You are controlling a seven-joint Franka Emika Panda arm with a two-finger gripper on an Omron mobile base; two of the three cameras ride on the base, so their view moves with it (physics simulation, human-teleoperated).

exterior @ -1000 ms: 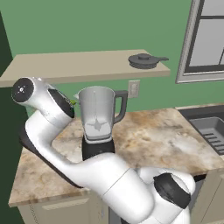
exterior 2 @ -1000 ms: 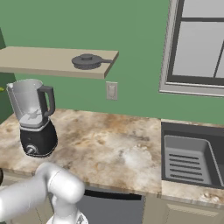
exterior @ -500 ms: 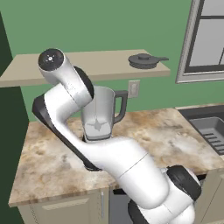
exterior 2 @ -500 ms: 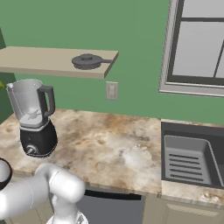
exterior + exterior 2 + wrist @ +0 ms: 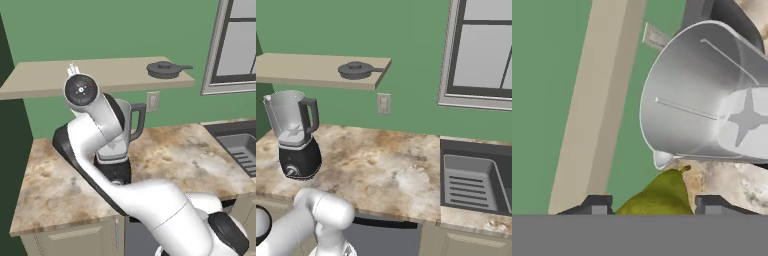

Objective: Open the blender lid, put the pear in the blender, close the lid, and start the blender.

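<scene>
The blender [image 5: 295,134] stands on the counter's left end, its clear jar [image 5: 131,120] open at the top with no lid on it. The blender lid lies on the wooden shelf. In the hand view the open jar mouth [image 5: 712,100] faces the camera, with the blades [image 5: 746,118] visible at its bottom. My gripper [image 5: 656,206] is shut on the yellow-green pear [image 5: 659,197], which sits between the two dark fingertips, just outside the jar's rim. In the left base view my arm's upper joint [image 5: 81,91] rises in front of the blender and hides part of the jar.
A wooden shelf [image 5: 45,77] runs above the blender, close over my arm, with the dark blender lid on it. A wall outlet [image 5: 383,103] is behind the counter [image 5: 386,165]. The sink [image 5: 473,180] lies to the right.
My arm has swung up and to the right, from left of the blender to in front of it at shelf height. The blender and the lid have stayed put.
</scene>
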